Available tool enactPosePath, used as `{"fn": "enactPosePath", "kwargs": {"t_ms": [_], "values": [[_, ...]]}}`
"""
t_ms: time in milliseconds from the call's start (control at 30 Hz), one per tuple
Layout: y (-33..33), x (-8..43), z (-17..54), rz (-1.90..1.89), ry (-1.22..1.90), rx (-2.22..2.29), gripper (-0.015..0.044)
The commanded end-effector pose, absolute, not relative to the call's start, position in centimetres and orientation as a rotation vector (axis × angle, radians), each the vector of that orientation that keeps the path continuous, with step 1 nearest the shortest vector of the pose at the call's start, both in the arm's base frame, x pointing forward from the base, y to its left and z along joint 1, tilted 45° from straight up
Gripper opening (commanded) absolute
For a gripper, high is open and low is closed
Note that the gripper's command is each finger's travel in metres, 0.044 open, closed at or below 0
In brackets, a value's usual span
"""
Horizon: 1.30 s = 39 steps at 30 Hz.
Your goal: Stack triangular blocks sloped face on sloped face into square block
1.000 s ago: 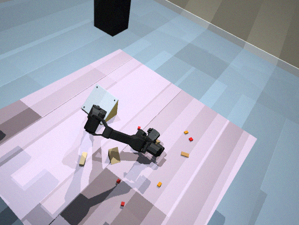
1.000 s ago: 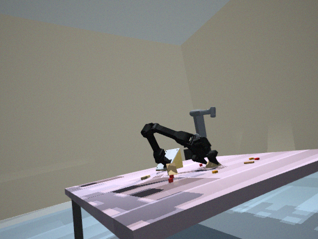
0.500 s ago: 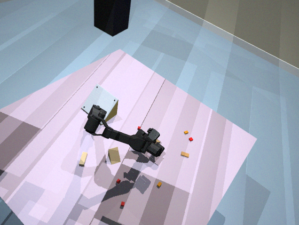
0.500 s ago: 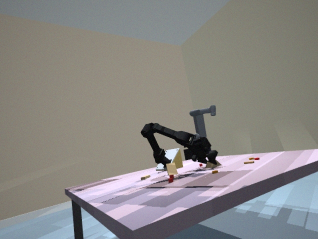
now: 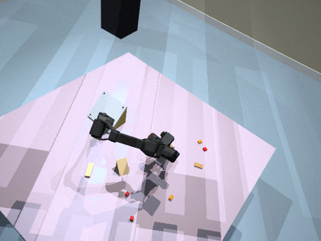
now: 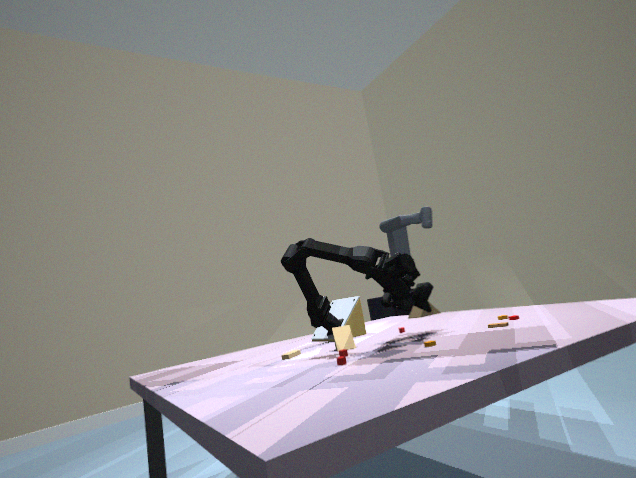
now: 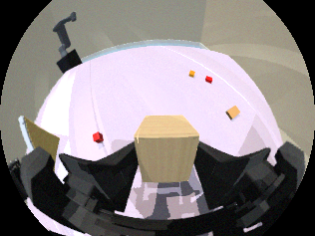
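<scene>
My gripper is shut on one tan triangular block, with a finger on each side of it. In the exterior view the block hangs a little above the table. Its lower side and the fingertips are partly hidden. The other triangular block stands on the table between the arm's base and the gripper, with nothing on it. It is out of the wrist view.
A pale plate on a tan wedge stands by the arm's base. A pale bar lies beyond the standing block. Red cubes, orange pieces and a tan bar lie around.
</scene>
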<state>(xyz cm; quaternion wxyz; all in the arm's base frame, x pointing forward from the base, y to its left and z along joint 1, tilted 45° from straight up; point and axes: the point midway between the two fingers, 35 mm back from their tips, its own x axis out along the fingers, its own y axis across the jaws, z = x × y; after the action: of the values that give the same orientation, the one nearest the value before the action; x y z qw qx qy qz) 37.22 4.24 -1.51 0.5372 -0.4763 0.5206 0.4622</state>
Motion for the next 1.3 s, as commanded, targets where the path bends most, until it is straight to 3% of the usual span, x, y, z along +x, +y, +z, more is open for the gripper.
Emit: {"fn": "enactPosePath", "kwargs": {"t_ms": [0,400,1267], "values": [[5.8,37.3,0.1,1.094,1.241,-1.131,0.0],[7.5,37.3,1.7,1.086,1.247,-1.125,0.0],[8.0,37.0,0.7,0.342,1.661,-0.714,0.0]]}}
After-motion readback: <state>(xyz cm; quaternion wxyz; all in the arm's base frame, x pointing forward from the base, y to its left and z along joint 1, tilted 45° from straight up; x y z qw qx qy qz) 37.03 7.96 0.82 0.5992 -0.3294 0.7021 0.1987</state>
